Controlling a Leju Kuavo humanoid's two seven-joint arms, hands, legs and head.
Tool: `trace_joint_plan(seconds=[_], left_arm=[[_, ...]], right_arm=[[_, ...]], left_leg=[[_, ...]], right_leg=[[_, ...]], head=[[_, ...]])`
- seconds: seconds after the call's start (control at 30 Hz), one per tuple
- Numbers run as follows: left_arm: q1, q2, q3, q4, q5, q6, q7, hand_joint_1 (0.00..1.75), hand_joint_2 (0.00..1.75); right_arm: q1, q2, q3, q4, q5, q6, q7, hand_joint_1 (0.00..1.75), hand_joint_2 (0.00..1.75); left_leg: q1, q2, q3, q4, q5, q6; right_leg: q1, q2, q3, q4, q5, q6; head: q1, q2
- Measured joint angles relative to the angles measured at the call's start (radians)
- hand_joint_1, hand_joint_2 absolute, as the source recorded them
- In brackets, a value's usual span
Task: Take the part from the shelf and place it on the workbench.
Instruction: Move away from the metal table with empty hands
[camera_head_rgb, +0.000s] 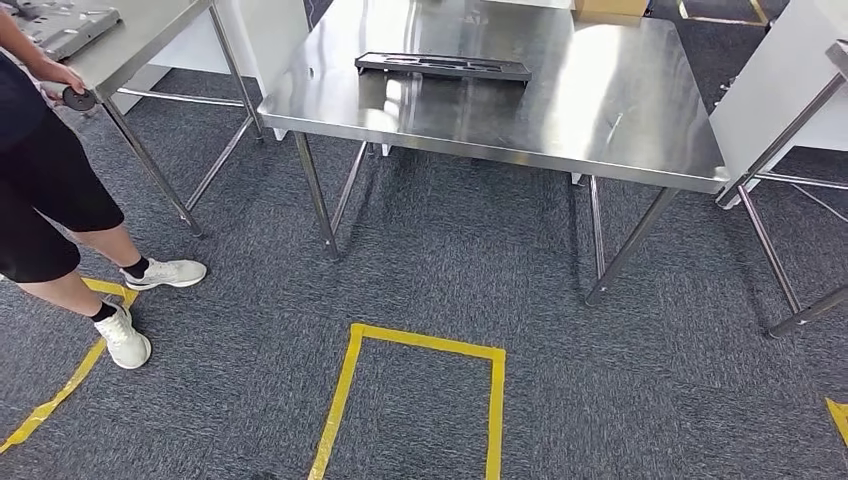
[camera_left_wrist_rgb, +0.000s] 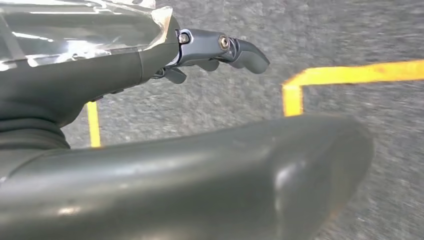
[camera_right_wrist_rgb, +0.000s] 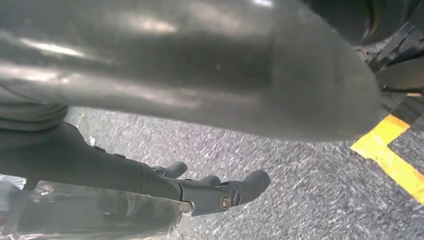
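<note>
Steel workbench (camera_head_rgb: 600, 90) at 12 o'clock bearing a dark flat part (camera_head_rgb: 443, 66) on its far half, with the left hand (camera_left_wrist_rgb: 150, 65) and right hand (camera_right_wrist_rgb: 150, 185) each hanging over grey carpet (camera_head_rgb: 450, 260), fingers spread and empty, and a person (camera_head_rgb: 40, 190) at 9 o'clock.

My left hand (camera_left_wrist_rgb: 220, 50) hung over the grey carpet (camera_left_wrist_rgb: 360, 30), fingers apart, holding nothing. My right hand (camera_right_wrist_rgb: 215, 192) hung over it too, open and empty.
</note>
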Motion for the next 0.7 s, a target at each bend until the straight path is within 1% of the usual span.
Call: trace_joint_plan(seconds=[0.03, 0.07, 0.1, 0.13, 0.17, 0.2, 0.23, 0.27, 0.3, 0.33, 0.37, 0.4, 0.43, 0.47, 0.5, 0.53, 0.57, 0.6, 0.63, 0.67, 0.7], left_arm=[[0.001, 0.0, -0.002, 0.0, -0.001, -0.001, 0.003, 0.0, 0.0], [0.0, 0.001, -0.003, 0.0, -0.002, -0.002, 0.004, 0.0, 0.0], [0.0, 0.001, -0.004, 0.0, -0.002, -0.002, 0.005, 0.0, 0.0], [0.0, 0.001, -0.005, 0.0, -0.003, -0.003, 0.005, 0.0, 0.0], [0.0, 0.0, -0.006, 0.0, -0.003, -0.003, 0.006, 0.0, 0.0], [0.0, 0.0, -0.007, 0.0, -0.003, -0.003, 0.006, 0.0, 0.0], [0.0, 0.0, -0.007, 0.0, -0.004, -0.003, 0.005, 0.0, 0.0], [0.0, -0.001, -0.009, 0.0, -0.004, -0.003, 0.004, 0.0, 0.0], [-0.001, -0.002, -0.01, 0.0, -0.005, -0.003, 0.003, 0.0, 0.0], [-0.002, -0.003, -0.011, -0.001, -0.005, -0.003, 0.002, 0.0, 0.0], [-0.004, -0.005, -0.013, -0.001, -0.006, -0.003, 0.001, 0.0, 0.0], [-0.006, -0.006, -0.014, -0.002, -0.008, -0.003, 0.0, 0.0, 0.0], [-0.006, -0.006, -0.015, -0.002, -0.009, -0.003, 0.0, 0.0, 0.0], [-0.006, -0.006, -0.016, -0.002, -0.009, -0.003, 0.001, 0.0, 0.0], [-0.005, -0.006, -0.017, -0.002, -0.01, -0.003, 0.003, 0.0, 0.0], [-0.004, -0.005, -0.017, -0.001, -0.01, -0.003, 0.004, 0.0, 0.0], [-0.004, -0.005, -0.017, -0.001, -0.009, -0.003, 0.005, 0.0, 0.0], [-0.003, -0.005, -0.017, -0.001, -0.009, -0.003, 0.006, 0.0, 0.0], [-0.003, -0.005, -0.017, -0.001, -0.009, -0.003, 0.006, 0.0, 0.0], [-0.001, -0.004, -0.017, -0.001, -0.008, -0.003, 0.006, 0.0, 0.0], [0.0, -0.004, -0.017, -0.001, -0.007, -0.003, 0.006, 0.0, 0.0]], right_arm=[[0.001, 0.002, -0.002, 0.002, 0.0, -0.004, -0.002, 0.0, 0.0], [0.002, 0.004, -0.004, 0.003, -0.001, -0.007, -0.003, 0.0, 0.0], [0.001, 0.005, -0.004, 0.004, 0.0, -0.008, -0.004, 0.0, 0.0], [0.0, 0.006, -0.005, 0.005, 0.0, -0.01, -0.004, 0.0, 0.0], [-0.001, 0.006, -0.005, 0.006, 0.001, -0.012, -0.005, 0.0, 0.0], [-0.002, 0.006, -0.005, 0.007, 0.002, -0.015, -0.005, 0.0, 0.44], [-0.002, 0.006, -0.005, 0.007, 0.002, -0.019, -0.005, 0.0, 0.87], [-0.003, 0.006, -0.005, 0.007, 0.003, -0.024, -0.004, 0.0, 1.31], [-0.004, 0.006, -0.005, 0.007, 0.005, -0.03, -0.003, 0.0, 1.75], [-0.004, 0.005, -0.005, 0.008, 0.007, -0.037, -0.002, 0.0, 1.75], [-0.004, 0.005, -0.005, 0.008, 0.009, -0.042, 0.001, 0.0, 1.75], [-0.004, 0.005, -0.005, 0.009, 0.011, -0.045, 0.003, 0.0, 1.75], [-0.003, 0.006, -0.005, 0.011, 0.012, -0.047, 0.005, 0.0, 1.75], [-0.003, 0.008, -0.005, 0.012, 0.012, -0.047, 0.007, 0.0, 1.75], [-0.003, 0.01, -0.005, 0.013, 0.012, -0.047, 0.009, 0.0, 1.75], [-0.002, 0.011, -0.006, 0.014, 0.013, -0.047, 0.011, 0.0, 1.75], [-0.002, 0.012, -0.006, 0.014, 0.013, -0.047, 0.012, 0.0, 1.75], [-0.001, 0.012, -0.006, 0.015, 0.013, -0.047, 0.014, 0.0, 1.75], [0.001, 0.013, -0.005, 0.016, 0.014, -0.047, 0.015, 0.0, 1.75], [0.002, 0.013, -0.005, 0.016, 0.014, -0.046, 0.015, 0.0, 1.75], [0.003, 0.014, -0.005, 0.016, 0.015, -0.046, 0.015, 0.0, 1.75]], left_leg=[[0.0, 0.004, -0.014, -0.003, 0.014, 0.009], [-0.001, 0.006, -0.029, -0.003, 0.027, 0.015], [-0.003, 0.008, -0.046, -0.003, 0.041, 0.018], [-0.005, 0.01, -0.063, -0.002, 0.055, 0.019], [-0.006, 0.012, -0.08, -0.001, 0.07, 0.019], [-0.007, 0.014, -0.097, -0.001, 0.084, 0.018], [-0.008, 0.012, -0.114, 0.0, 0.097, 0.015], [-0.008, 0.008, -0.129, 0.0, 0.111, 0.012], [-0.009, 0.004, -0.142, 0.001, 0.123, 0.007], [-0.01, -0.001, -0.151, 0.001, 0.136, 0.001], [-0.011, -0.004, -0.156, 0.0, 0.149, -0.004], [-0.011, -0.008, -0.158, -0.003, 0.161, -0.01], [-0.01, -0.014, -0.159, -0.007, 0.174, -0.016], [-0.008, -0.019, -0.161, -0.01, 0.18, -0.021], [-0.006, -0.021, -0.168, -0.001, 0.167, -0.026], [-0.004, -0.021, -0.179, 0.026, 0.134, -0.031], [-0.001, -0.017, -0.196, 0.074, 0.085, -0.035], [0.0, -0.013, -0.217, 0.14, 0.033, -0.042], [0.003, -0.01, -0.234, 0.207, -0.001, -0.048], [0.006, -0.007, -0.243, 0.259, -0.011, -0.054], [0.01, -0.003, -0.234, 0.278, 0.0, -0.059]], right_leg=[[0.0, 0.002, -0.012, 0.033, -0.037, -0.006], [-0.002, 0.003, -0.026, 0.086, -0.089, -0.015], [-0.002, 0.004, -0.037, 0.149, -0.136, -0.02], [-0.002, 0.005, -0.042, 0.211, -0.167, -0.02], [-0.001, 0.005, -0.037, 0.256, -0.176, -0.013], [-0.001, 0.005, -0.017, 0.271, -0.162, -0.002], [0.0, 0.007, 0.018, 0.253, -0.136, 0.009], [0.001, 0.015, 0.069, 0.201, -0.115, 0.012], [0.004, 0.028, 0.137, 0.121, -0.114, 0.005], [0.008, 0.04, 0.202, 0.029, -0.13, -0.006], [0.012, 0.05, 0.25, -0.043, -0.152, -0.018], [0.016, 0.052, 0.278, -0.089, -0.171, -0.026], [0.018, 0.046, 0.281, -0.109, -0.174, -0.03], [0.013, 0.038, 0.275, -0.106, -0.167, -0.035], [0.008, 0.029, 0.269, -0.106, -0.158, -0.042], [0.002, 0.019, 0.261, -0.107, -0.148, -0.051], [-0.002, 0.008, 0.252, -0.106, -0.139, -0.057], [0.0, -0.003, 0.242, -0.105, -0.131, -0.062], [0.001, -0.015, 0.233, -0.104, -0.124, -0.062], [0.001, -0.026, 0.225, -0.103, -0.118, -0.06], [0.001, -0.038, 0.218, -0.1, -0.115, -0.058]], head=[[0.002, 0.0], [0.005, 0.0], [0.008, 0.0], [0.009, 0.0], [0.01, 0.0], [0.01, 0.0], [0.01, 0.0], [0.01, 0.0], [0.01, 0.0], [0.01, 0.0], [0.009, 0.0], [0.01, 0.0], [0.01, 0.0], [0.011, 0.0], [0.011, 0.0], [0.009, 0.0], [0.006, 0.0], [0.004, 0.0], [0.003, 0.0], [0.003, 0.0], [0.003, 0.0]])
